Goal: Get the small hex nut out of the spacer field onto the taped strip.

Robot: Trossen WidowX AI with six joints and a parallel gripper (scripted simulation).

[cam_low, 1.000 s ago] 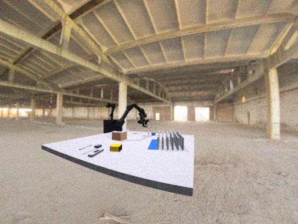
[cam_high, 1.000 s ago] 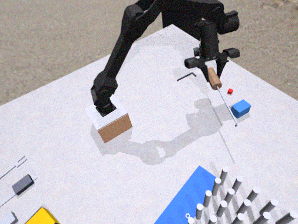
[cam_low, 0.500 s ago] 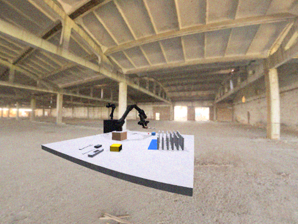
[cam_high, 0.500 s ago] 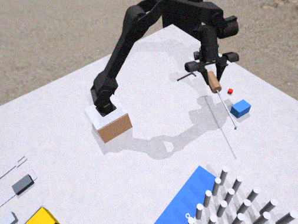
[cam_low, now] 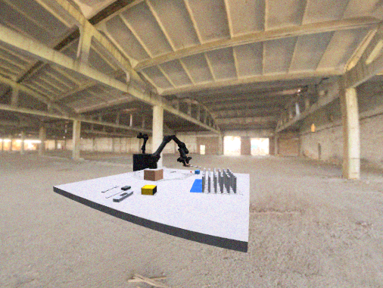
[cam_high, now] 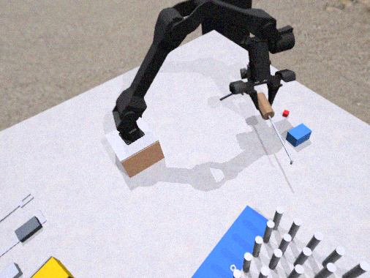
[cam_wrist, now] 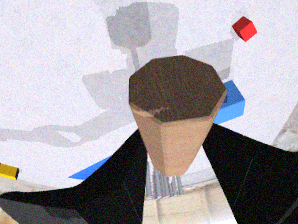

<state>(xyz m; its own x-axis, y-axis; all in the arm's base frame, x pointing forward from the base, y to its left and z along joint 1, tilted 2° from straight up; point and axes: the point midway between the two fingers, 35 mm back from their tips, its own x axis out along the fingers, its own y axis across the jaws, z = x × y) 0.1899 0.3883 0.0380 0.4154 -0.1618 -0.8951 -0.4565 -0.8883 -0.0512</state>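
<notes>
My gripper (cam_high: 265,104) (cam_low: 185,164) (cam_wrist: 171,128) is shut on the wooden handle of a long thin metal tool (cam_high: 281,140). Its handle (cam_wrist: 181,90) fills the middle of the wrist view. The tool slants down toward the field, its tip above the table near the blue block, clear of the spacers. The metal spacers (cam_high: 257,248) (cam_wrist: 165,186) stand upright in rows. The taped blue strip (cam_high: 247,213) (cam_low: 196,186) (cam_wrist: 90,170) lies in front of them. A small pale ring, seemingly the nut (cam_high: 233,268), shows at the strip's spacer side, close to the front row.
A red cube (cam_high: 286,113) (cam_wrist: 244,29) and a blue block (cam_high: 299,135) (cam_wrist: 235,102) lie near the tool. A dark thin rod (cam_high: 227,96) lies behind the gripper. A brown box (cam_high: 144,159) (cam_low: 153,174), yellow block (cam_high: 53,268) (cam_low: 148,190) and dark block (cam_high: 28,229) stand leftward.
</notes>
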